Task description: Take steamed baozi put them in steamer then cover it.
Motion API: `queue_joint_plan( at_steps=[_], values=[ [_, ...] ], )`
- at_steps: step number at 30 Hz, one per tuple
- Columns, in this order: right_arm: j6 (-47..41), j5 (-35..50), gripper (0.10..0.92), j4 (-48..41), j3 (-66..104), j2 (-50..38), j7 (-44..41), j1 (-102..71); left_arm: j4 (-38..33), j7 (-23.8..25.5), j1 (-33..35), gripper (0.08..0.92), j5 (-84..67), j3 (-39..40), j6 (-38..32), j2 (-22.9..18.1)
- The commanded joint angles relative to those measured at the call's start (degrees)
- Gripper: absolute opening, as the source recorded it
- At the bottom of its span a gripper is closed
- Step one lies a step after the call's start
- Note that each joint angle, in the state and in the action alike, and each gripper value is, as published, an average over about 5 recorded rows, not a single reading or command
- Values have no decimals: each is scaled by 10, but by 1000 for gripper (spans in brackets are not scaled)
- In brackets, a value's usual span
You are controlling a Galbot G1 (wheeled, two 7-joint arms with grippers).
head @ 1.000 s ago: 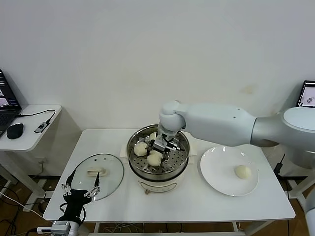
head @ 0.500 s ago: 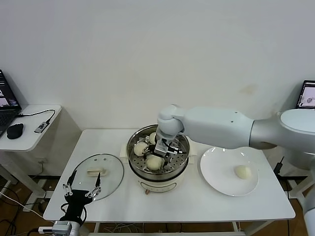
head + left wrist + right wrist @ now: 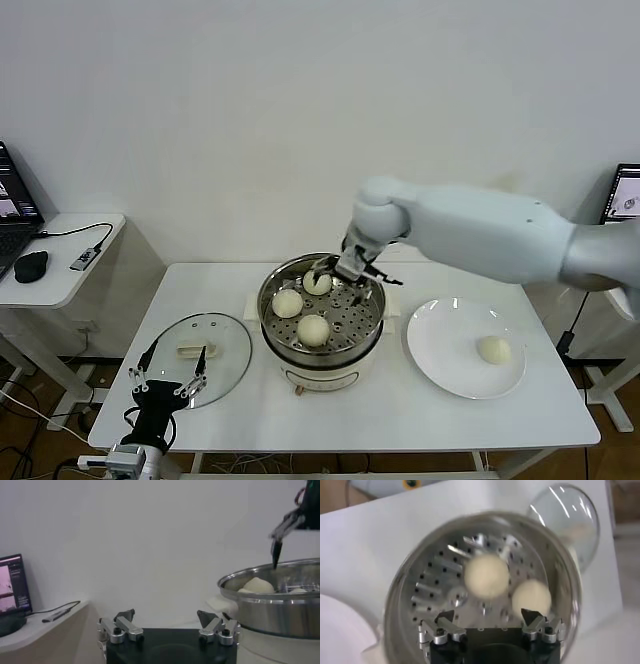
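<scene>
The steamer (image 3: 322,362) stands mid-table with three baozi on its perforated tray: one at the left (image 3: 287,303), one at the front (image 3: 313,329), one at the back (image 3: 317,282). A fourth baozi (image 3: 493,349) lies on the white plate (image 3: 450,330) to the right. My right gripper (image 3: 357,272) hangs open and empty above the steamer's back right; its wrist view shows two baozi (image 3: 486,576) (image 3: 531,596) below the open gripper (image 3: 489,616). The glass cover (image 3: 225,340) lies flat at the front left. My left gripper (image 3: 165,385) is parked open by it.
The white table (image 3: 380,410) ends just in front of the cover and the left gripper. A side table (image 3: 60,270) with a laptop and mouse stands at the far left. The left wrist view shows the steamer's side (image 3: 280,612) and my open left gripper (image 3: 167,617).
My right gripper has let go of the front baozi in the steamer and risen up and back to the right, now empty. The left arm has barely moved.
</scene>
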Motion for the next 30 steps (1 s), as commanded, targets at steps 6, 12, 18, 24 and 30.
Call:
queue_joint_plan(
  at_steps=[6, 12, 18, 24, 30],
  values=[
    [-242, 49, 823, 65, 45, -239, 0, -18, 5, 0, -5, 823, -2, 6, 0, 12],
    [-223, 6, 823, 53, 88, -323, -14, -102, 10, 1, -8, 823, -2, 11, 0, 16],
    [-182, -61, 823, 13, 202, -350, -27, -226, 15, 1, -7, 823, 2, 15, 0, 14],
    [-141, -104, 823, -37, 287, -350, -37, -333, 8, 2, 0, 823, 3, 12, 0, 14],
    [-118, -132, 823, -97, 352, -324, -37, -392, 8, 1, 5, 823, 5, 11, -1, 9]
  ],
)
